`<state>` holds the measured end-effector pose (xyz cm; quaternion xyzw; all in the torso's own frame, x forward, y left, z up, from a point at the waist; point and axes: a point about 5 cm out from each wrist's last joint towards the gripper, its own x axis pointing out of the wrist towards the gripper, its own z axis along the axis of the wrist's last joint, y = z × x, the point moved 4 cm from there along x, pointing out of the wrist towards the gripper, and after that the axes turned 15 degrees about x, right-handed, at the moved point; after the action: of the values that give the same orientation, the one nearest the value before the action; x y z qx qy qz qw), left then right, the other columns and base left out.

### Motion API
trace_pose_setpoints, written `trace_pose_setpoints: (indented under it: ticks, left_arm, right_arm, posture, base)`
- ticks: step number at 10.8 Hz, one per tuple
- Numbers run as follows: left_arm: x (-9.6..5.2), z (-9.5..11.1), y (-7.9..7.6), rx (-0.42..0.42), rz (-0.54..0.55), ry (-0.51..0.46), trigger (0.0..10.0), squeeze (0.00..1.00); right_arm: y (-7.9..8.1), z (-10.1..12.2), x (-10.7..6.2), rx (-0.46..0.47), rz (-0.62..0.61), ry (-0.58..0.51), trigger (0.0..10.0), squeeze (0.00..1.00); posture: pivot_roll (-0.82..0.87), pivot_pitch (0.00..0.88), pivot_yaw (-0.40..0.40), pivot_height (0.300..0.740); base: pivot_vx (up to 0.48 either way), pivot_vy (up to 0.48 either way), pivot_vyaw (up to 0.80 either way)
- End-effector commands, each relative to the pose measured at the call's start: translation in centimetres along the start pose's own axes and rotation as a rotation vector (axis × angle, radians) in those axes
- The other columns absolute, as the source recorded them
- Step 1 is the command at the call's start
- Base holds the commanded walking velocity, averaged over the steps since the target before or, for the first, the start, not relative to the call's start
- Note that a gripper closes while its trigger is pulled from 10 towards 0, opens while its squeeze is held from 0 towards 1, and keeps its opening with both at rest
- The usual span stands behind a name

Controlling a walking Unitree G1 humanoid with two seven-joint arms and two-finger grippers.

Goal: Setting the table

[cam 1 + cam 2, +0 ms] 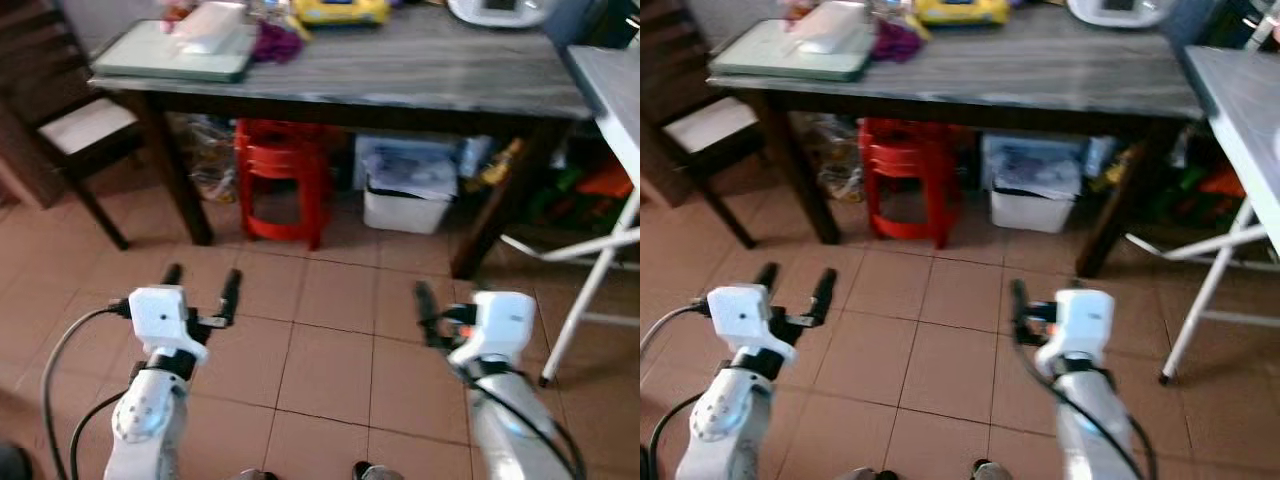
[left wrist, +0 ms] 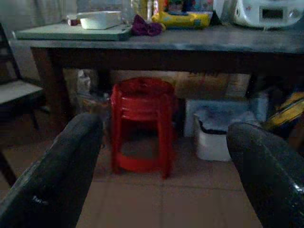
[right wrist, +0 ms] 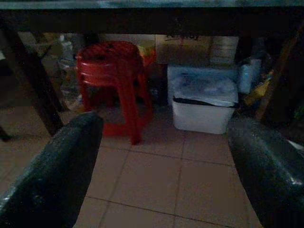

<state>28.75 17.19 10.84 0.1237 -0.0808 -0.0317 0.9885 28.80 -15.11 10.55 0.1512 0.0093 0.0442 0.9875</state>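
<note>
Both the left gripper (image 1: 203,286) and right gripper (image 3: 161,156) hang spread wide and empty above the floor. Well ahead of the left gripper, a white dish (image 2: 99,20) sits on a green tray (image 1: 150,55) on the dark table (image 1: 420,70). It looks rigid, smooth and breakable, so pinching across its rim seems safest.

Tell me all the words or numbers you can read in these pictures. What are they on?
None can be read for sure.
Cardboard box under the table: dark print, too blurred to read.
Left end effector, one finger: tiny pale marking, too small to read.
Yellow packet on the table: print too blurred.
</note>
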Motion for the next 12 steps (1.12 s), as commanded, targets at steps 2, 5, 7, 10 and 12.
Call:
trace_pose_setpoints:
  ticks: [2, 5, 7, 10, 12]
  left_arm:
    - [-1.0, -1.1, -0.5, 0.096, 0.001, 0.012, 10.0, 0.00]
    - [-0.8, -1.4, 0.2, 0.082, 0.029, 0.012, 10.0, 0.00]
    - [-0.4, -0.8, -0.4, 0.062, 0.029, -0.003, 10.0, 0.00]
    - [-0.4, -1.3, -1.8, 0.036, 0.006, 0.039, 10.0, 0.00]
    - [0.4, -1.3, -2.1, 0.030, -0.024, 0.035, 10.0, 0.00]
  right_arm:
    - [-1.2, -0.3, 0.4, -0.020, -0.036, -0.003, 10.0, 0.00]
    - [-1.1, 0.0, 1.0, -0.030, -0.029, -0.007, 10.0, 0.00]
    - [-0.7, -0.1, 0.7, -0.035, -0.022, -0.004, 10.0, 0.00]
    - [-1.0, -0.3, 0.4, -0.048, -0.023, 0.008, 10.0, 0.00]
    - [-1.0, 0.1, 0.6, -0.060, -0.019, -0.006, 10.0, 0.00]
  posture:
    - [-0.03, 0.154, 0.046, 0.740]
    - [-0.03, 0.141, 0.034, 0.740]
    - [-0.04, 0.158, 0.027, 0.740]
    - [-0.06, 0.162, 0.023, 0.740]
    - [-0.08, 0.159, 0.034, 0.740]
  base:
    - [0.000, 0.000, -0.40]
    - [0.000, 0.000, 0.00]
    - [0.000, 0.000, -0.80]
    - [0.000, 0.000, -0.80]
    - [0.000, -0.178, -0.28]
